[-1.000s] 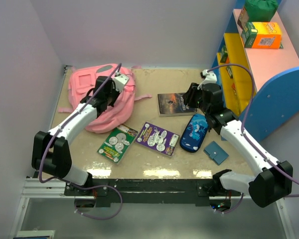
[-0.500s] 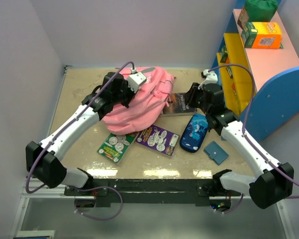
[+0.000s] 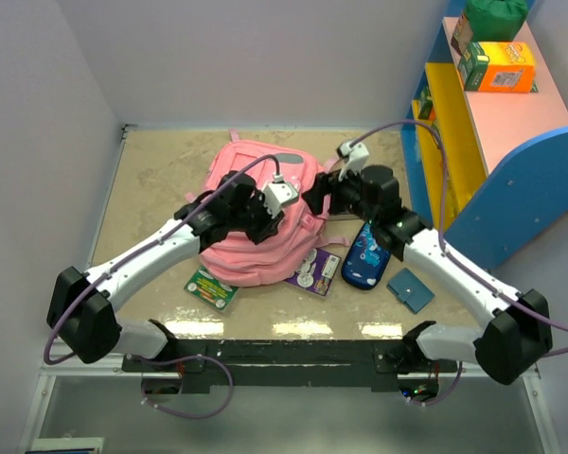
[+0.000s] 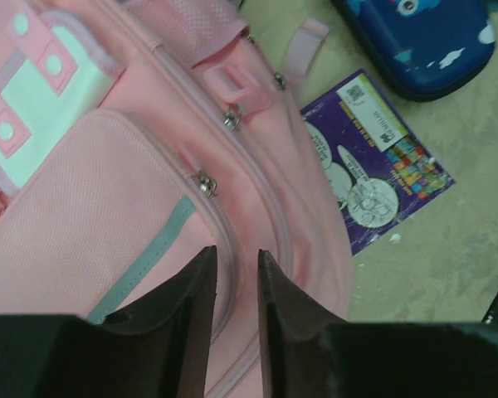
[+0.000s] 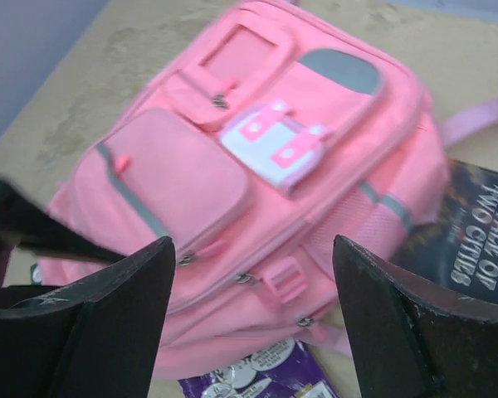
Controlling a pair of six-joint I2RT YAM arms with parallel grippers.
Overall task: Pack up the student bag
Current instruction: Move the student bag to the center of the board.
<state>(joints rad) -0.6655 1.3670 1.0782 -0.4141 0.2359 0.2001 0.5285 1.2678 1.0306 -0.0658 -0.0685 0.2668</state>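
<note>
On the tan table (image 3: 151,180), the student bag (image 3: 256,165) lies mid-surface, soft and floppy (I'd pinch a fabric fold). Left gripper (image 4: 236,257) barely parted, right gripper (image 5: 253,240) wide; both empty.

We count 1 student bag (image 3: 246,165) | 1 dark-blue pencil case (image 3: 367,253) | 2 printed cards: 1 purple card (image 3: 314,270), 1 green card (image 3: 208,287) | 1 dark book (image 5: 473,236) | 1 small blue pouch (image 3: 411,288) | on the shelf (image 3: 540,123) we count 1 orange box (image 3: 505,66), 1 green bundle (image 3: 497,14) | 2 arms: left arm (image 3: 142,260), right arm (image 3: 454,274)
</note>
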